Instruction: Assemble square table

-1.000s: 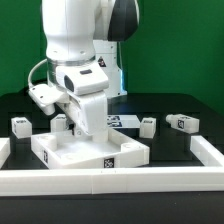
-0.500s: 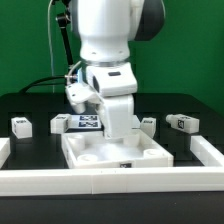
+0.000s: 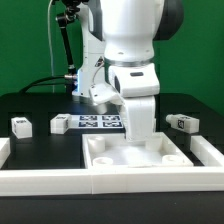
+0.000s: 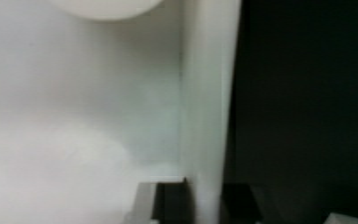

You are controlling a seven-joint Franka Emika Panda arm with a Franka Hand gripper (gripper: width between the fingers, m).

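Jaws: clenched on the raised rim of the square table slab [image 3: 105, 152], as far as my blurred wrist view lets me read it.
Slab position: on the black tabletop [image 3: 30, 105], toward the exterior view's right. It sits against the front rail [image 3: 60, 180] and near the side rail [image 3: 207, 150]; I cannot tell whether it touches the side rail.
Exterior view only: my white arm [image 3: 130, 40] stands over the slab. Three short legs [image 3: 20, 125] [image 3: 60, 124] [image 3: 183, 122] lie well apart from the slab, and the marker board [image 3: 100, 122] is behind it.
Wrist view only: the rim [image 4: 202, 100] shows close up as a pale strip, with black tabletop on one side and white slab floor on the other. A round pale shape [image 4: 105, 8] is cut off by the frame.
Hidden: my own body covers the grip in the exterior view and part of the marker board. Two dark patches [image 4: 163, 203] flank the rim and are too blurred to name.
Materials: the slab, legs and rails are smooth, white and blocky. The legs carry black-and-white tags, and the tabletop is matte.
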